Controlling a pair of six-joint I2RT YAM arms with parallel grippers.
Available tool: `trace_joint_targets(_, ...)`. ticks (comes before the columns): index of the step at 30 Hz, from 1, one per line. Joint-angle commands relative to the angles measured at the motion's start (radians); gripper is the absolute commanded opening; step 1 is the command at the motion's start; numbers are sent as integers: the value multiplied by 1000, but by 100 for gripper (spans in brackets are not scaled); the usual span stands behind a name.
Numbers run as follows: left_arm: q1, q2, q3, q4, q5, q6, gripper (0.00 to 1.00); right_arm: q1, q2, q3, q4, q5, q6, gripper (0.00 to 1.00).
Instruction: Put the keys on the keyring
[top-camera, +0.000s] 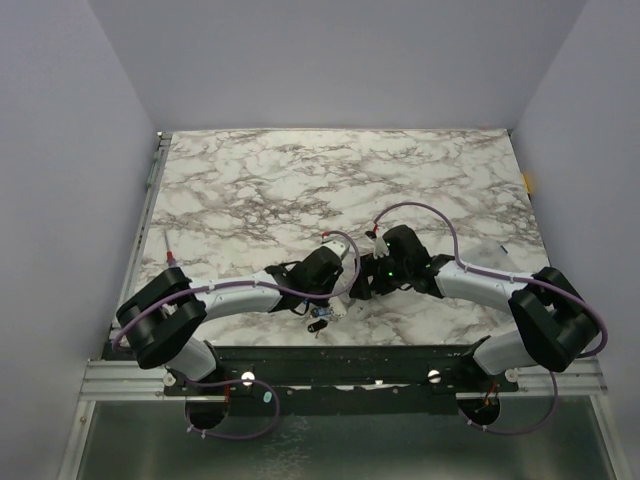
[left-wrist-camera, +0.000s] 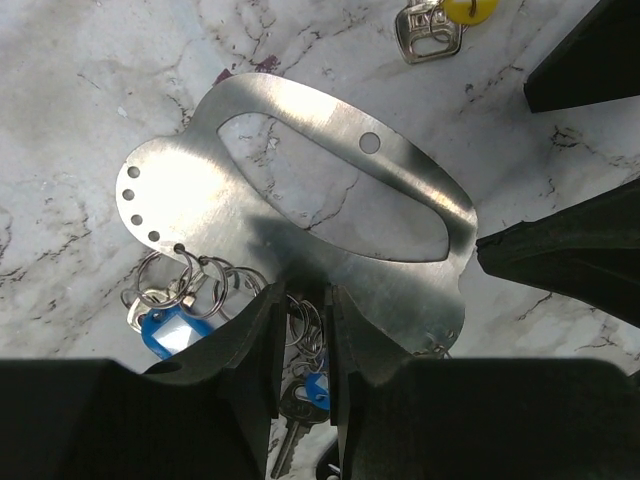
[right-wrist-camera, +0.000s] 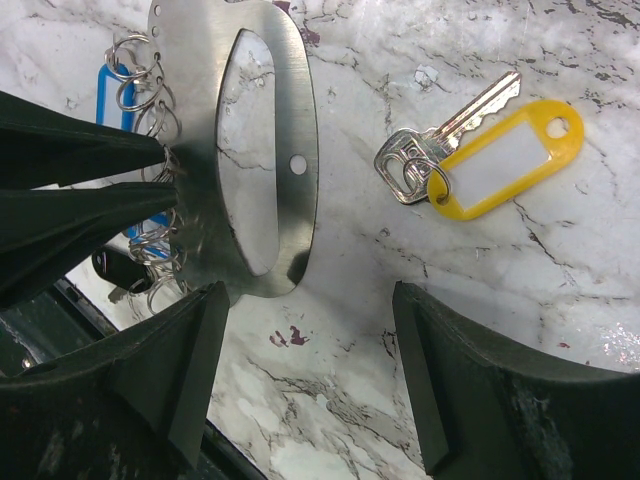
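Pale lavender walls close in three sides of a white counter veined in grey and brown. Both arm bases sit on a dark rail at its near edge, and the arms reach toward each other near the middle of the near side.

The left end effector has its fingers pressed almost together, closing on the ringed edge of the keyring plate. This is a flat, shiny metal plate with a long oval cutout and a row of small holes along one side. Split rings hang from that side. The blue-tagged keys are bunched on them close by the left fingers, one tag beside the fingers and another showing in the narrow gap between them.

Further right, clear of the plate, the yellow-tagged key lies flat on the counter. It is a silver key on a small ring with its oblong yellow tag alongside.

The right end effector is spread wide and holds nothing. It hangs over bare marble, just off the plate's rounded end, with the yellow-tagged key beyond its fingers.
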Motion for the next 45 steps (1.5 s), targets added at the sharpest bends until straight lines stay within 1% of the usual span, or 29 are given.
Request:
trace_joint_targets(1,-10,28,18,-7,28,-17,27,4,-6,-15,-12,1,2,76)
trace_joint_targets(3,-9,39,19,-11,31,-17,25,4,-4,-13,-12,2,2,76)
trace_joint_targets(5,-11,43,19,-14,36,-14,15,4,-3,-11,-14,1,3,76)
trace_joint_targets(7,-12,41,24,-18,36,-7,2,4,-2,-12,-14,1,2,76)
trace_joint_targets(8,-14,39,27,-21,32,-3,0,4,-1,-12,-14,1,2,76)
trace_joint_targets(16,-21,-2,103,-113,-3,66,0,4,-22,-1,-16,13,0,76)
trace_joint_targets(22,-20,-33,231,-242,-16,123,0,4,-107,18,22,8,16,76)
trace_joint_targets(26,-10,-31,295,-314,-11,106,0,4,-184,12,67,6,23,76)
trace_joint_targets(31,-4,-33,364,-377,-19,42,0,4,-287,-19,112,-7,16,76)
trace_joint_targets(40,20,-29,472,-474,-158,-245,0,4,-451,-73,191,-74,-20,76)
trace_joint_targets(42,21,-23,485,-482,-195,-303,0,4,-477,-77,216,-129,-23,75)
trace_joint_targets(45,35,-14,496,-514,-275,-438,0,4,-483,-92,286,-270,-10,73)
